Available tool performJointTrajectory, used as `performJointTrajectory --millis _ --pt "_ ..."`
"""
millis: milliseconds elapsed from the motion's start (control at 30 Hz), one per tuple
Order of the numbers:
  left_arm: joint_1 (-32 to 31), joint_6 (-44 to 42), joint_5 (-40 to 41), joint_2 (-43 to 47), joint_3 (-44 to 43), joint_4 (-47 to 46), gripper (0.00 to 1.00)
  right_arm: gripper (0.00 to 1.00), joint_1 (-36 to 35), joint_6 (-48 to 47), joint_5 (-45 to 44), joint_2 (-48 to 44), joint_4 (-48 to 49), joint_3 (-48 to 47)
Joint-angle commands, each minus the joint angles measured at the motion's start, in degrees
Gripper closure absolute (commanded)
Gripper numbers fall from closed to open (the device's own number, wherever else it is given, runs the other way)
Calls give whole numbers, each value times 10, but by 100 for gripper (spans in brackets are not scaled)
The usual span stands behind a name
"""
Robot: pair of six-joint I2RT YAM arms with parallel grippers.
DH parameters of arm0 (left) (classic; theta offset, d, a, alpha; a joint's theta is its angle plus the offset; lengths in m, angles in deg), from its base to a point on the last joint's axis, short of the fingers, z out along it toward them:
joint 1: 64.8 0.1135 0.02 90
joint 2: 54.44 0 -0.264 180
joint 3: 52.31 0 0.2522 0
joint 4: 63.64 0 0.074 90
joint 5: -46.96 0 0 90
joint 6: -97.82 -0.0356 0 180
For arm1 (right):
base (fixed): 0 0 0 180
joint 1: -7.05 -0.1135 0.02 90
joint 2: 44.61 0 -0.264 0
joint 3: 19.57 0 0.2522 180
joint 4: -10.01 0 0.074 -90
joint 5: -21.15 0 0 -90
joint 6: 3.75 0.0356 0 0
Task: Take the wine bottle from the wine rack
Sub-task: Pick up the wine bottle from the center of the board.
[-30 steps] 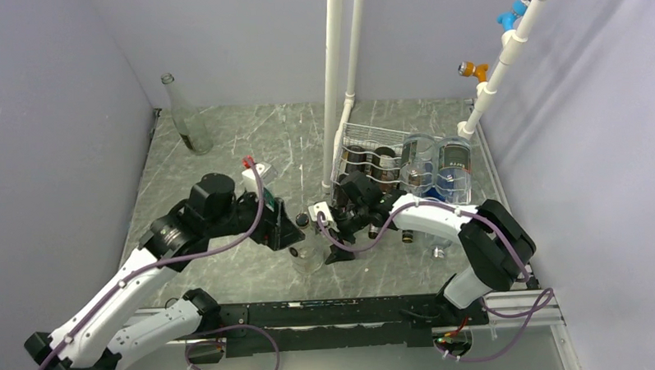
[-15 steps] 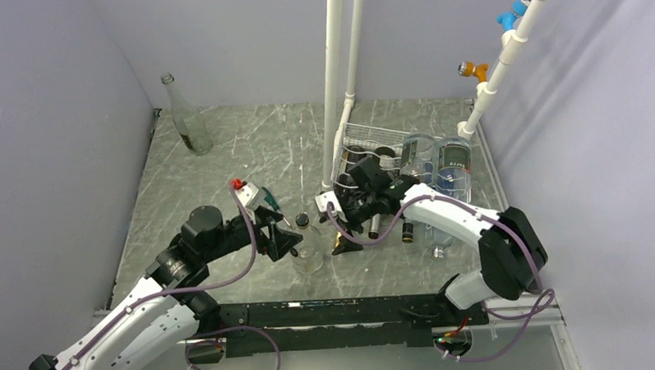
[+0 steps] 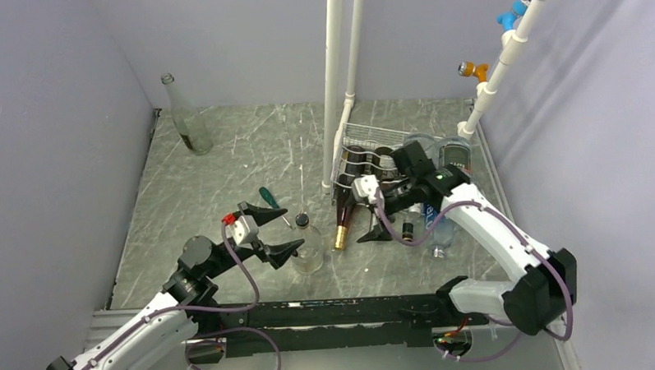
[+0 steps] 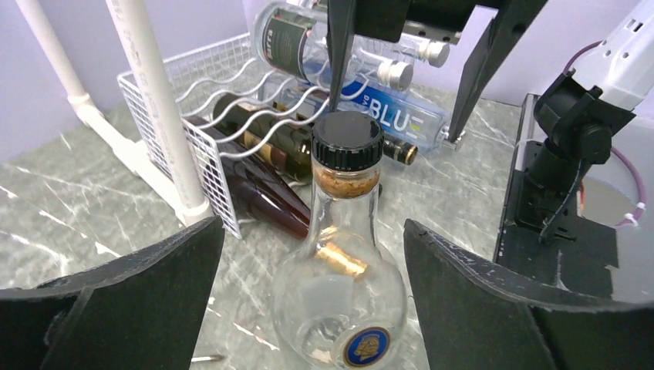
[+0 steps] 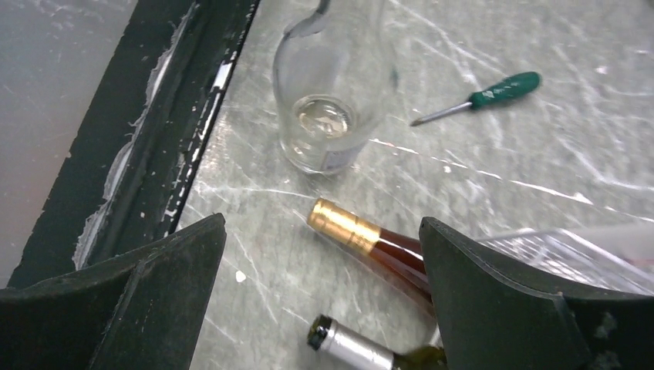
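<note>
Gold-capped brown glass wine bottle (image 3: 342, 217) is lying at the white wire wine rack's (image 3: 359, 134) 6 o'clock edge, neck projecting outward. Left hand (image 4: 314, 225) and right hand (image 5: 321, 223) are standing open, empty.

White wire rack (image 3: 359, 137) with wavy tiers, upright; dark, gold-capped wine bottle (image 3: 342, 219) lying half out of its lower left slot, neck forward.

Tool (image 5: 322, 223) spread wide; gold-capped wine bottle (image 5: 362, 235) lying near clear flask (image 5: 328, 116).
</note>
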Motion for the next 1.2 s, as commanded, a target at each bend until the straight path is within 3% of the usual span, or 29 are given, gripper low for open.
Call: performJointTrajectory --millis 0,400,633,733,933,1167 --pt "-7 -40 -12 -9 23 -137 9 0 46 -27 58 -51 -26 0" --pt "-57 -82 9 -147 6 -242 15 0 60 -26 56 -53 -6 21" --pt "-75 -73 12 -207 -12 -271 29 0 60 -28 55 -55 -2 28" --pt "-75 -65 18 -213 -13 -278 46 0 60 -32 54 -54 -4 29" --pt "-74 -57 20 -221 -22 -267 100 0 60 -33 55 -57 -3 30" --pt "-74 -14 54 -169 -47 -229 100 0 60 -34 55 -61 -4 32"
